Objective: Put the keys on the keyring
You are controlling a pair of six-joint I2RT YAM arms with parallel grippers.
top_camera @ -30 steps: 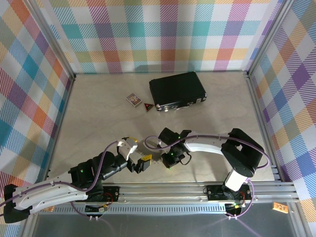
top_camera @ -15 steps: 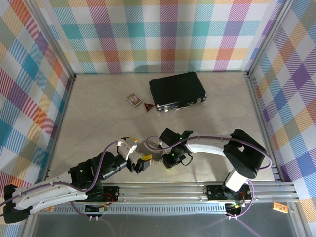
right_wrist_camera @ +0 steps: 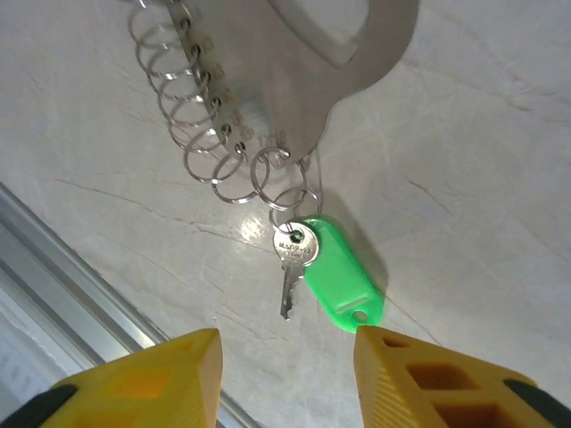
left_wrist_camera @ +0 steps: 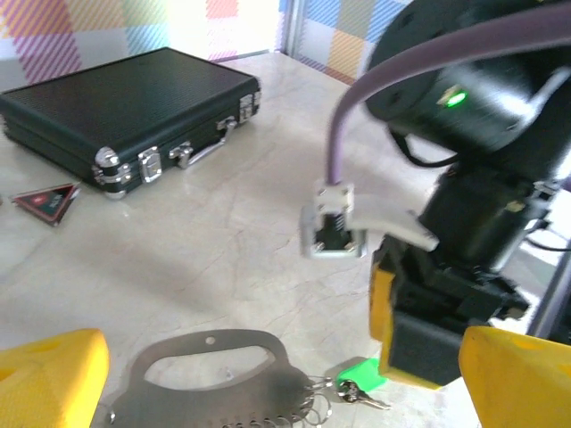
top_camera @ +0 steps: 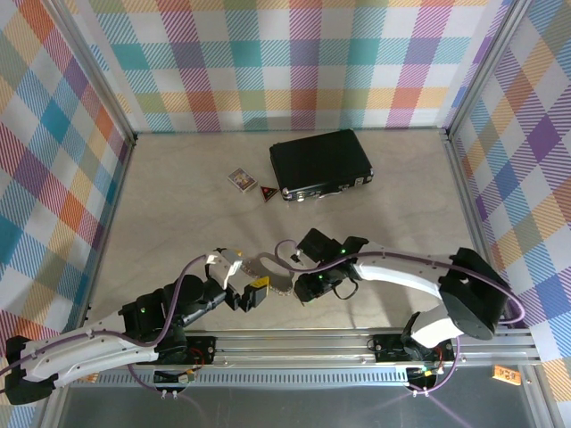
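While the top view looks down on both arms, the left gripper [top_camera: 244,276] sits with its jaws spread just beside the keyring [top_camera: 273,266], and the right gripper [top_camera: 306,285] is close on the loop's other side. A black case [top_camera: 321,163], a red tag [top_camera: 267,192] and a card box [top_camera: 240,180] lie close together, farther back.

From the left wrist, the left gripper [left_wrist_camera: 285,370] is wide apart and grips nothing. The keyring [left_wrist_camera: 210,379] lies flat on the table [left_wrist_camera: 223,250] between its fingers, the green-headed key [left_wrist_camera: 359,390] at its right end.

From the right wrist, the right gripper [right_wrist_camera: 285,357] is likewise spread and empty. The key [right_wrist_camera: 292,259] hangs from small rings [right_wrist_camera: 284,183] at the keyring's [right_wrist_camera: 357,53] end, lying on the table.
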